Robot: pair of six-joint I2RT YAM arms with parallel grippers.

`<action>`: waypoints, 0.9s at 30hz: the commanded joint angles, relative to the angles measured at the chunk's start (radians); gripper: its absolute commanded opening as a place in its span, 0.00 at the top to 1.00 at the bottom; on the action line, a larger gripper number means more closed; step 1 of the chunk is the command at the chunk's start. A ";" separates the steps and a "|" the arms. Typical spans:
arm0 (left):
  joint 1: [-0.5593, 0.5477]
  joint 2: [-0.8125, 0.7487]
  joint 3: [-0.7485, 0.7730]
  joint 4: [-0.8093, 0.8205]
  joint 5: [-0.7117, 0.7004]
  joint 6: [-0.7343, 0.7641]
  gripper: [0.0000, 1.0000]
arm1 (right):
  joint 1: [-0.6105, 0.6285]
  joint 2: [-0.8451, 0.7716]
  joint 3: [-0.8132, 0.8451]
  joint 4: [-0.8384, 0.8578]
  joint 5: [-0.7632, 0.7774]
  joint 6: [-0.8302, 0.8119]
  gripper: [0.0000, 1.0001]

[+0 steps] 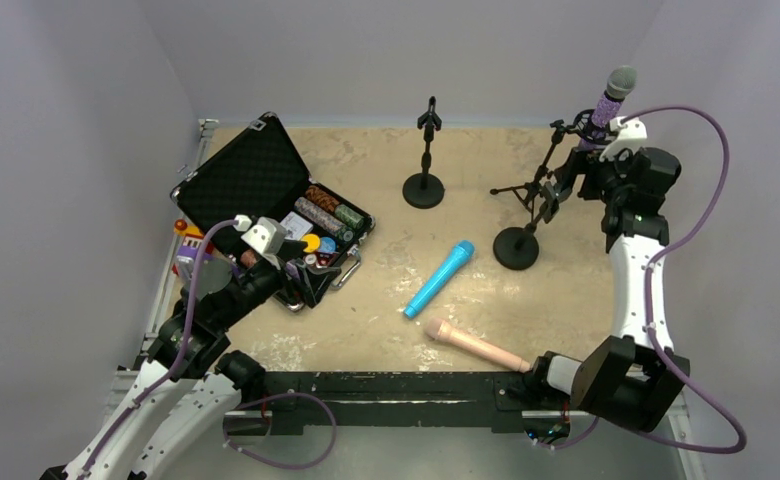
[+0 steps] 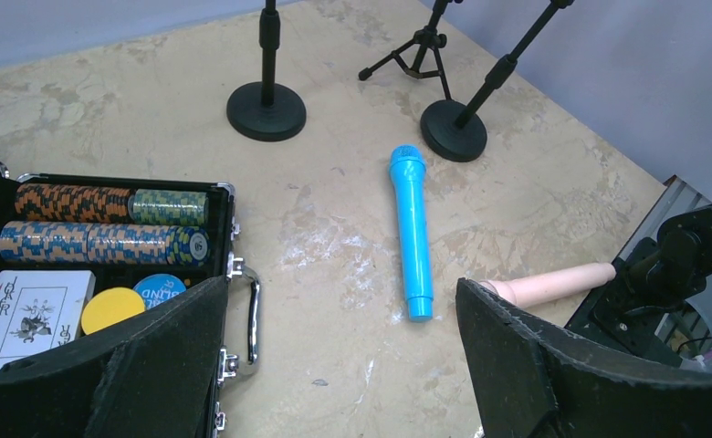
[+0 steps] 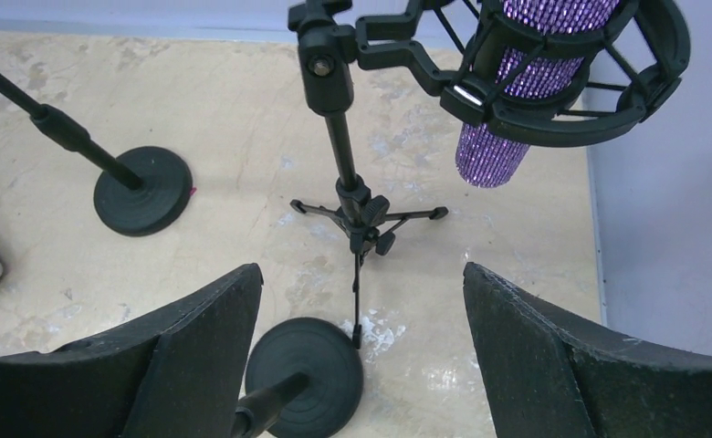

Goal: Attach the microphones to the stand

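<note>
Far L, the L arm [image 1: 216, 300] hangs over an open black case [image 1: 246, 180]. The L jaws are spread very wide, w/ nothing in them. In the case are rows of stripy chips [image 2: 88, 203], a card [image 2: 28, 315] w/ "JOKER" down its edge, a yellow disc [image 2: 112, 308] and a blue disc [image 2: 159, 290] that says "BLIND".

Next comes a straight stand w/ a round foot [image 1: 424, 190], at the back of the counter [image 1: 366, 330]. The blue mic [image 1: 439, 279] lies flat mid-counter. The pink mic [image 1: 476, 345] lies flat near the front edge, close to the blue one's tail end but not touching it.

Then a 2nd round-foot stand [image 1: 517, 247], its pole leaning. Just behind it is a 3-leg stand [image 3: 360, 214]. The sparkly purple mic [image 3: 517, 82] sits in the black ring holder [image 3: 599, 109] on top of that one, tilted, grey head up. The R jaws are near this stand, lower than the mic, opened wide and holding nothing.
</note>
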 commanded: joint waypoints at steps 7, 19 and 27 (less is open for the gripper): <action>0.001 -0.006 0.005 0.016 0.016 0.010 0.01 | -0.003 -0.080 0.140 -0.034 -0.033 0.043 0.15; 0.002 0.036 0.022 0.038 0.025 0.020 0.01 | -0.002 -0.153 0.279 -0.116 -0.273 -0.068 0.17; 0.001 0.161 0.052 0.128 0.054 0.028 0.01 | 0.203 -0.087 0.505 -0.550 -0.667 -0.431 0.17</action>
